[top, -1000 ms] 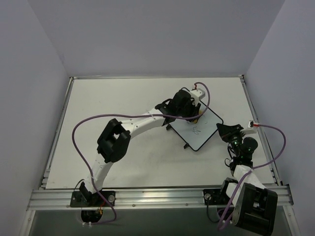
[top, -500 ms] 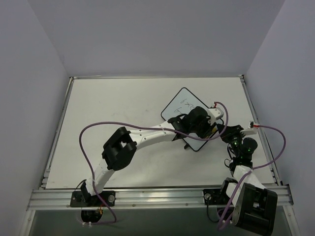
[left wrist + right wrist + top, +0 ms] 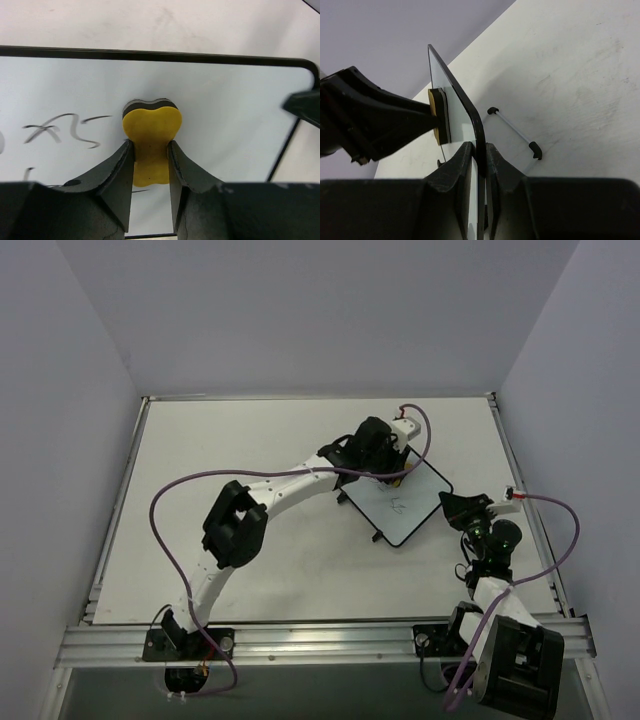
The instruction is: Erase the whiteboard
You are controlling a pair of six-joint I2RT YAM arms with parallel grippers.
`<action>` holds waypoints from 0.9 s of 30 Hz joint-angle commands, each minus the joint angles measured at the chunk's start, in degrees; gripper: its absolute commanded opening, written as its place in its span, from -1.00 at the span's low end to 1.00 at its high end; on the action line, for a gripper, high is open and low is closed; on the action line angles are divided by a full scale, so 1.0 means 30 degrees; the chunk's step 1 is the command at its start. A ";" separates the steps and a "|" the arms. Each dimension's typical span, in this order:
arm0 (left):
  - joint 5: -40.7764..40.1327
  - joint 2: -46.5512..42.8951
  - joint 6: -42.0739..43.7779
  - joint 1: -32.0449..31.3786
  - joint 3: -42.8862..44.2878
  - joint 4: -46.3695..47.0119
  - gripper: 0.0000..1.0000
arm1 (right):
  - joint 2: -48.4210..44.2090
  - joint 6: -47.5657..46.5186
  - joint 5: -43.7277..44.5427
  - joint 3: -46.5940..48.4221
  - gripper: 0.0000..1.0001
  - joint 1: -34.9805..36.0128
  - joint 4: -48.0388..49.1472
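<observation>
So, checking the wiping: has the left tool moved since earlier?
Yes. The left tool slid away from the right tool, toward the table's far edge.

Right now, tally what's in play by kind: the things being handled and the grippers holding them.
whiteboard: 1
yellow sponge: 1
grippers: 2, the left gripper on the sponge and the right gripper on the board's edge
total: 4

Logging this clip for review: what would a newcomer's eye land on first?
First, the left gripper pinching a yellow sponge against the whiteboard, beside black scribbles not yet wiped. Next, the right gripper clamped on the whiteboard's edge, toward the right side of the table.
</observation>
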 commanded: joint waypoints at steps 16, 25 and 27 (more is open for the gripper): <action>-0.1608 0.1740 -0.0301 0.3858 0.1042 -0.0673 -0.95 | -0.0736 -0.0548 -0.0552 0.0273 -1.00 0.0433 0.1316; -0.1492 0.2502 -0.0331 0.4504 0.2801 -0.1404 -0.95 | -0.0883 -0.0607 -0.0552 0.0273 -1.00 0.0463 0.1199; -0.1404 0.2648 -0.0155 0.4533 0.3211 -0.1494 -0.95 | -0.0883 -0.0607 -0.0552 0.0273 -1.00 0.0492 0.1199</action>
